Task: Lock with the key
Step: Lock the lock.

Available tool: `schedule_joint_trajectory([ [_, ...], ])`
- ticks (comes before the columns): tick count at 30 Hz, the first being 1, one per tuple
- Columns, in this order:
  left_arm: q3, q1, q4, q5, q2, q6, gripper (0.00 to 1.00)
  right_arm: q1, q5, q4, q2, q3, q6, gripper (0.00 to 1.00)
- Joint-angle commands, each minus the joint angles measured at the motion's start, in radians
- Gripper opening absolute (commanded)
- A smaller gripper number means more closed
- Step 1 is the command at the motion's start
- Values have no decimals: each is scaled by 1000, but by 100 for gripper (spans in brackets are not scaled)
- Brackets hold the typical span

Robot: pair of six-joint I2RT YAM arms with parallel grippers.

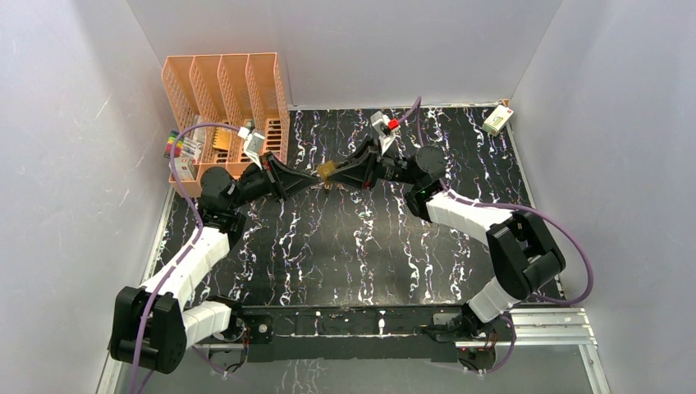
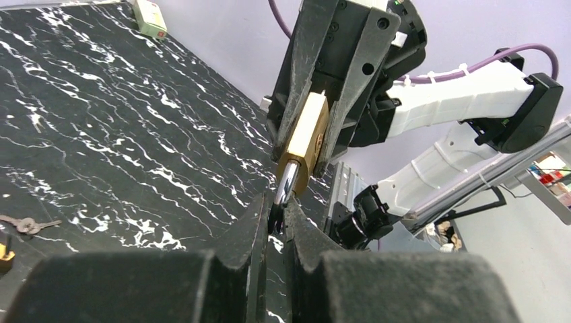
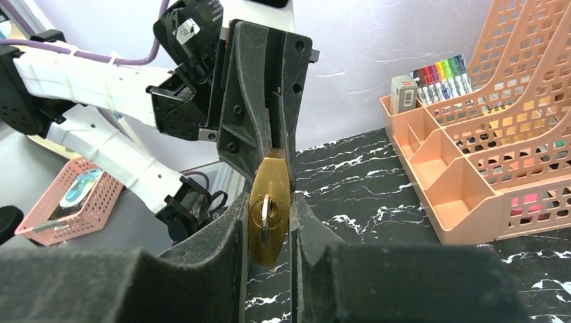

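Note:
A brass padlock (image 1: 327, 171) hangs above the mat's middle between both grippers. My right gripper (image 1: 338, 174) is shut on the lock's brass body (image 3: 269, 222), which sits between its fingers in the right wrist view. A silver key (image 3: 264, 219) stands edge-on in the keyhole facing that camera. My left gripper (image 1: 314, 176) comes from the opposite side. In the left wrist view its fingertips (image 2: 266, 208) are shut on the lock's silver shackle (image 2: 287, 183), with the brass body (image 2: 310, 141) beyond it, between the right gripper's fingers.
An orange mesh file organiser (image 1: 230, 103) stands at the back left, with coloured markers (image 1: 174, 144) in it. A small white box (image 1: 497, 120) lies at the back right. Spare keys (image 2: 27, 225) lie on the black marbled mat (image 1: 345, 254).

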Motion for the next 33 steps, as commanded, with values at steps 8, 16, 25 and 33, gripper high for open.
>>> schedule_joint_trajectory([
  [8, 103, -39, 230, -122, -49, -52, 0, 217, -254, -54, 125, -68, 65, 0],
  [16, 64, -17, 230, -89, -81, -55, 0, 196, -241, -151, 65, -40, 0, 0],
  [25, 33, 16, 220, -70, -105, -59, 0, 120, -249, -206, -23, -66, -23, 0],
  [33, 19, 42, 206, -80, -123, -60, 0, 84, -249, -318, -99, -63, -93, 0],
])
